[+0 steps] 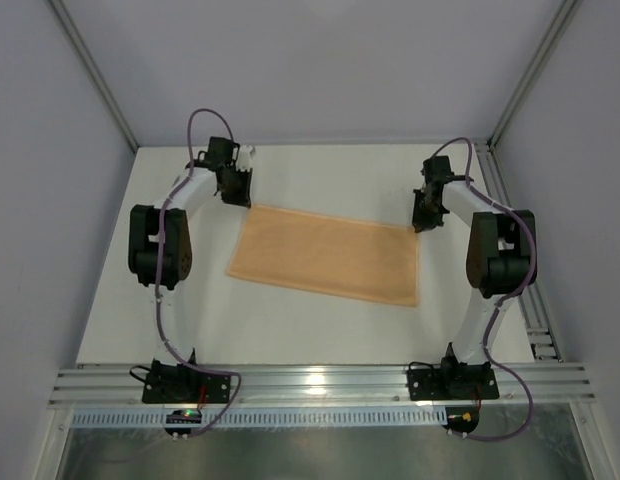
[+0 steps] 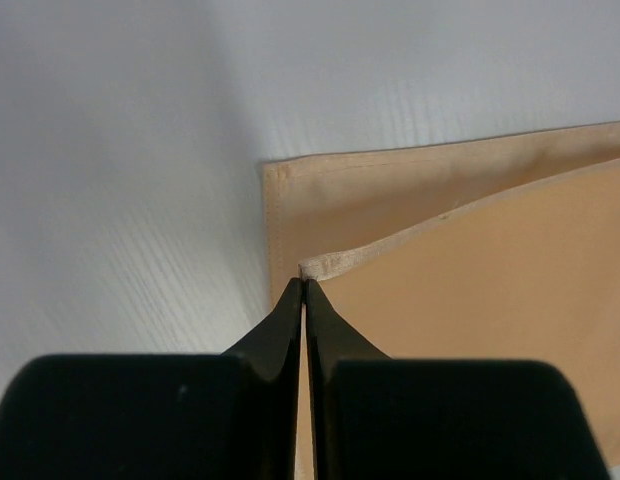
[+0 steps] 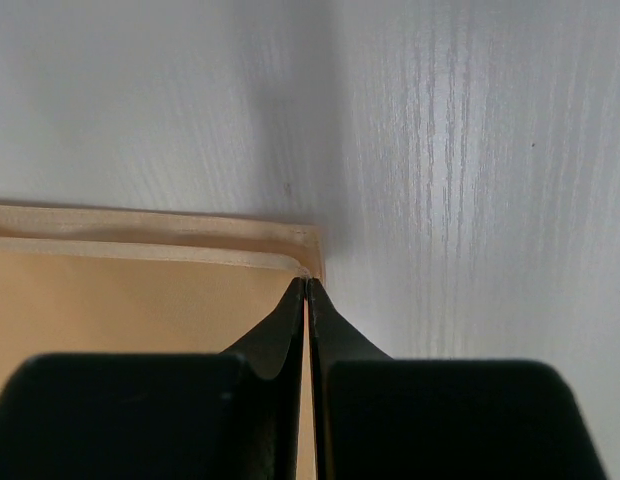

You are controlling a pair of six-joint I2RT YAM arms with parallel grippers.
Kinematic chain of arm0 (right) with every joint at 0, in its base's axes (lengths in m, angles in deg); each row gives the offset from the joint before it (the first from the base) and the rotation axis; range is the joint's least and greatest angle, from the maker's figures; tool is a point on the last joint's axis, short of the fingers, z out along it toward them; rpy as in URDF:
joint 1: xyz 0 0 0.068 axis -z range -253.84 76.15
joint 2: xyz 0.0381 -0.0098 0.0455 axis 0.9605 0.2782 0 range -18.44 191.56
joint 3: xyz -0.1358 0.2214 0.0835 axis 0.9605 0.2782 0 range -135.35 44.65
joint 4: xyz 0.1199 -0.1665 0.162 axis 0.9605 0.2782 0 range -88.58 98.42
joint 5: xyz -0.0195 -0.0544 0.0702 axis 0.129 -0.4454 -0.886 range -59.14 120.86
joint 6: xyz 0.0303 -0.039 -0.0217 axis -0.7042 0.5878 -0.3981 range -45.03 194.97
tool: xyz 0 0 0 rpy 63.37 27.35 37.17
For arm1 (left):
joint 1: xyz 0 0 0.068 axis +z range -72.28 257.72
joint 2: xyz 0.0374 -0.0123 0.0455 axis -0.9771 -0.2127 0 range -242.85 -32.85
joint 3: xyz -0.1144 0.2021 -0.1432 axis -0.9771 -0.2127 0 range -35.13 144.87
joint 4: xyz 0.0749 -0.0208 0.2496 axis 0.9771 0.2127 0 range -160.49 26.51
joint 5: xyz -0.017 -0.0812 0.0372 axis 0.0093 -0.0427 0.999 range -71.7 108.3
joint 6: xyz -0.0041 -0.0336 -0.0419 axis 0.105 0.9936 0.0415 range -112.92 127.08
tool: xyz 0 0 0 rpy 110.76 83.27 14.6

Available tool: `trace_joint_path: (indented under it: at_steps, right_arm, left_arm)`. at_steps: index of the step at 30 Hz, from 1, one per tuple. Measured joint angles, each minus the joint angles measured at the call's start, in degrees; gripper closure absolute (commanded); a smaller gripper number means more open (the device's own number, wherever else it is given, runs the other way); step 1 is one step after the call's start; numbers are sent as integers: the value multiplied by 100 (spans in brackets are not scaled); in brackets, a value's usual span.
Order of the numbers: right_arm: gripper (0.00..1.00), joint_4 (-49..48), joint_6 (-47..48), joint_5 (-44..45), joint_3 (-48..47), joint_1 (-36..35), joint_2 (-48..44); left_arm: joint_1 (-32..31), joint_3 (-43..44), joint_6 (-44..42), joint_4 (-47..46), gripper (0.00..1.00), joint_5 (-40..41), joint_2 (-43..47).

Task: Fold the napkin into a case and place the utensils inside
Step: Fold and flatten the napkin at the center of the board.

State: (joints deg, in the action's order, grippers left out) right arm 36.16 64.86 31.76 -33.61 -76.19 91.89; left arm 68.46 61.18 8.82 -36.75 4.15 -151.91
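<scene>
a: where's the napkin?
b: lying on the white table, folded double, between the two arms.
a: and the grippers?
b: the left gripper is pinched tight on the top layer's far left corner. the right gripper pinches the far right corner.

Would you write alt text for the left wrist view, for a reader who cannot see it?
The left gripper has its black jaws shut on the top layer's corner of a folded peach napkin on a white table; the lower layer shows beyond.
</scene>
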Motion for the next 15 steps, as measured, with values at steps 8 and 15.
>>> trace_joint_path:
  at_steps: [8,15]
  right_arm:
    - [97,-57,-61,-24,-138,79,328]
    - [97,-85,-94,-35,-199,85,374]
  left_arm:
    - [0,96,131,-192,100,264,-686]
    - [-4,197,236,-350,100,332,-756]
